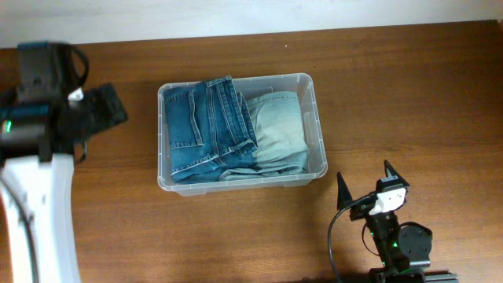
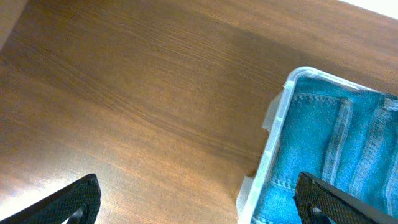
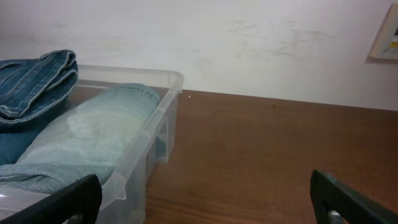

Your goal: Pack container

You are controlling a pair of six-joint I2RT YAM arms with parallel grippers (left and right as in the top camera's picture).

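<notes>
Since two folded pairs of jeans lie inside the container (image 1: 321,149) and no loose item shows on the table (image 1: 409,79), I judge that the packing is at its end or very near it.

The container stands in the middle of the overhead frame. The dark jeans (image 1: 204,130) fill its left part and the light jeans (image 1: 279,130) its right part, the two touching. In the right wrist view the dark jeans rise above the rim at the far left, while the light jeans lie about level with it.

The left gripper (image 2: 202,199) is at the upper left of the overhead frame, apart from the container. Its jaws stand wide and hold nothing. In its own view it looks down on bare table, with a corner of the container at the right.

The right gripper (image 1: 366,182) is at the lower right of the overhead frame, near the container's lower right corner but not touching it. Its jaws are also wide and empty.

No lid is visible, so I cannot say that a closing step is waiting. If anything is left to do, it seems to be pressing the dark jeans down below the rim. That would call for one gripper to come over the left part and push gently from above without pulling the cloth or shifting the container.
</notes>
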